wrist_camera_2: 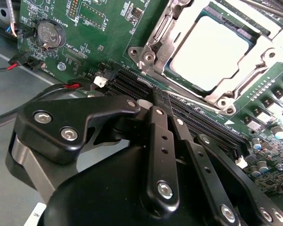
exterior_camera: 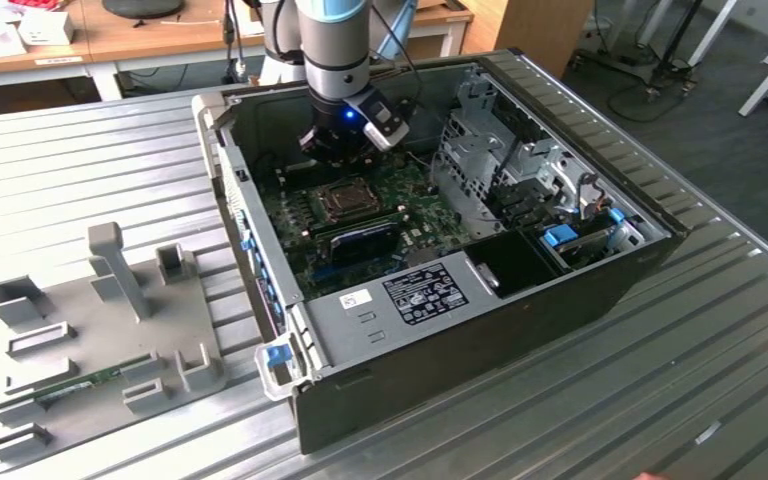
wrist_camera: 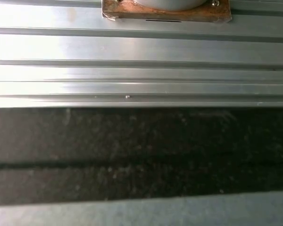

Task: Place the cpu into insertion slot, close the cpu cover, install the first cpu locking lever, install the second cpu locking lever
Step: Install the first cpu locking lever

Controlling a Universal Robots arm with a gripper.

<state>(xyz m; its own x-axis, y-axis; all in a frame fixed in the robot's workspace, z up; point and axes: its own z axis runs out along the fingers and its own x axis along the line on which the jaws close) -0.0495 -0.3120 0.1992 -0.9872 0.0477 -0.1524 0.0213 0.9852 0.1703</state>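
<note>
Ribbed metal table, open computer case on top. Cpu flat in the insertion slot, cpu cover looking down over it. Gripper pinched together, empty, just beside the slot. Best to go slow, press gently, stay off the green board.

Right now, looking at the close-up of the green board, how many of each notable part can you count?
CPU under its cover: 1
Round coin battery: 1
Gripper: 1
Total: 3
</note>
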